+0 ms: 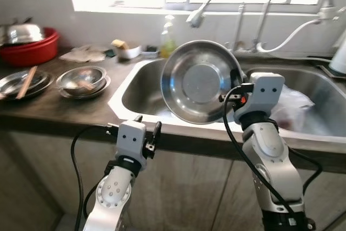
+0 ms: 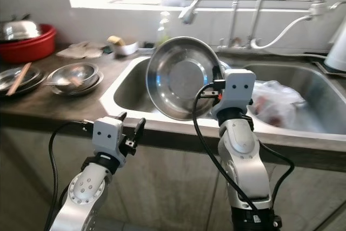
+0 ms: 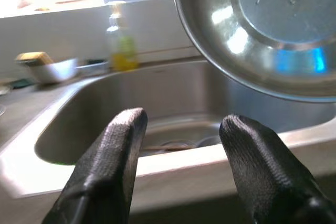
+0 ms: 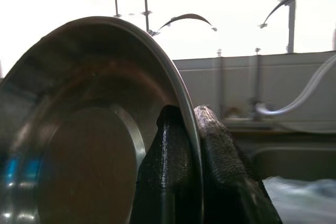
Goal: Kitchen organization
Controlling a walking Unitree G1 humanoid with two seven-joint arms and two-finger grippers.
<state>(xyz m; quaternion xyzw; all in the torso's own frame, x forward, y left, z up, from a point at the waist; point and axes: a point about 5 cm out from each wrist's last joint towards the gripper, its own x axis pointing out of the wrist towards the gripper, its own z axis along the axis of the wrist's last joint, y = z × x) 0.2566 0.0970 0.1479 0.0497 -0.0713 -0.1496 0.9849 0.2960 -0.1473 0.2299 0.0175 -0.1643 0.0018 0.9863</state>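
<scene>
Steel bowl (image 1: 199, 81), frame centre, held on edge over sink basin (image 1: 141, 93); my right gripper (image 4: 190, 150) clenched on its rim, one finger each side. Left gripper (image 3: 181, 169) lower left, fingers spread, nothing in it, in front of counter edge. Dark countertop (image 1: 65, 106) w/ stacked steel dishes (image 1: 82, 80) & red basin (image 1: 30, 50), upper left. Bright window, two taps (image 1: 216, 1) along top. Plastic bag (image 1: 292, 109) in right basin. Soap bottle (image 1: 168, 39) behind sink.
</scene>
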